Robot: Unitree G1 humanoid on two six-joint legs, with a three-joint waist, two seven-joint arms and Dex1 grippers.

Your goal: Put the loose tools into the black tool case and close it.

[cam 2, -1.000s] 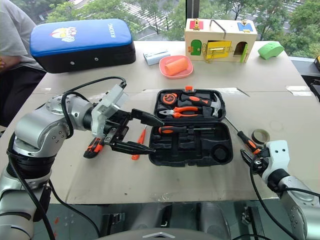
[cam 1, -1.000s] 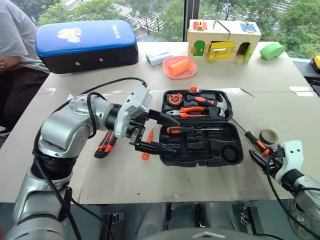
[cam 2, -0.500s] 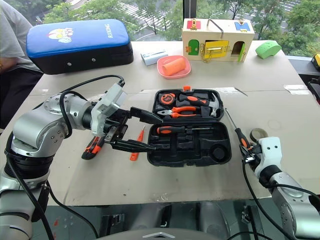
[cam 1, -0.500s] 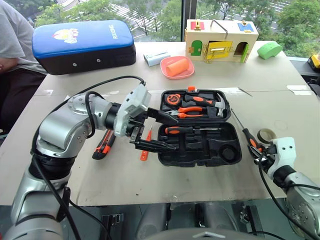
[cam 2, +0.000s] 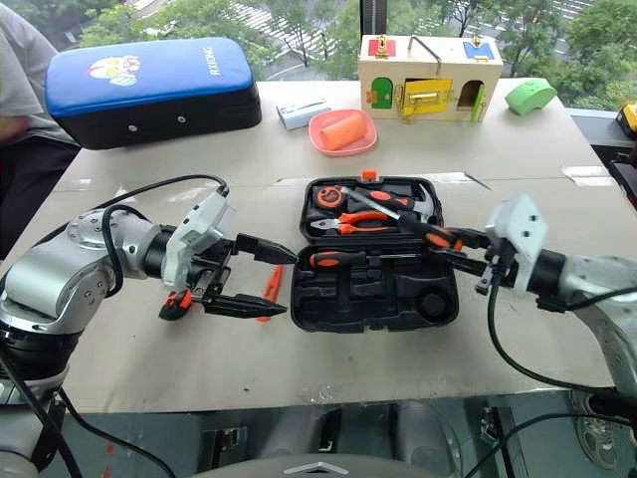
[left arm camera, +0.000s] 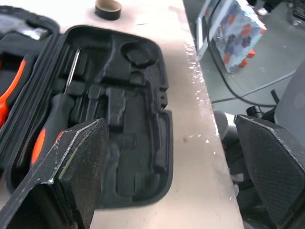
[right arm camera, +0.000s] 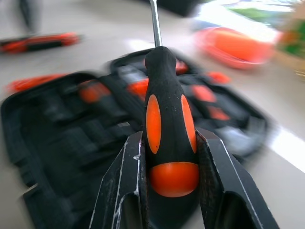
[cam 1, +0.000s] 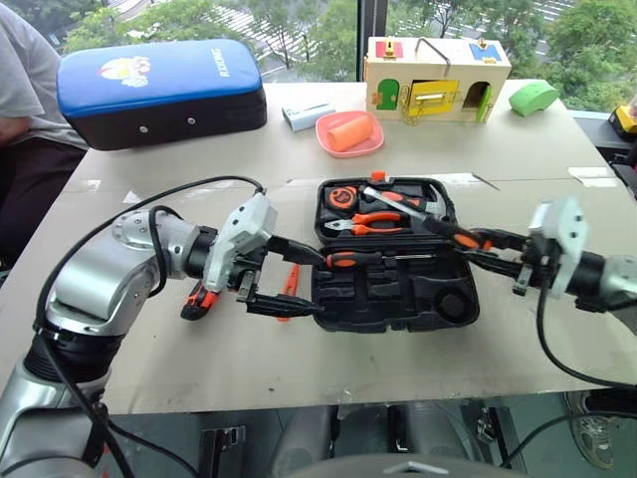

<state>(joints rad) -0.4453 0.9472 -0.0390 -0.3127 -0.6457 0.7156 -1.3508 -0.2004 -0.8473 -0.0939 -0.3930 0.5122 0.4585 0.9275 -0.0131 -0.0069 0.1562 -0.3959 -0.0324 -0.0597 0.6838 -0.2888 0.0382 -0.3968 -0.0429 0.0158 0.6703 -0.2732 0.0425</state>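
The black tool case (cam 1: 398, 301) lies open mid-table. One black-and-orange screwdriver (cam 1: 360, 259) rests in its near half. My right gripper (cam 1: 490, 249) is shut on a second screwdriver (right arm camera: 164, 95), held nearly level above the case's right side, with the shaft pointing over the lid half. Just left of the case my left gripper (cam 1: 320, 285) is open, and the slim orange tester screwdriver (cam 1: 291, 283) lies on the table below its fingers. The utility knife (cam 1: 199, 297) lies partly hidden behind that gripper. A tape roll (left arm camera: 107, 7) sits on the table to the right of the case.
Hammer, pliers and tape measure (cam 1: 383, 204) fill the lid half. At the back stand a blue-topped padded case (cam 1: 159, 85), a pink dish (cam 1: 348, 132), a wooden lock box (cam 1: 436, 68) and a green object (cam 1: 534, 97). A person (cam 1: 20, 90) sits far left.
My right gripper closed on the screwdriver at the table's right front, lifted it and swung it left over the case. My left gripper drew back a little to the left, still open.
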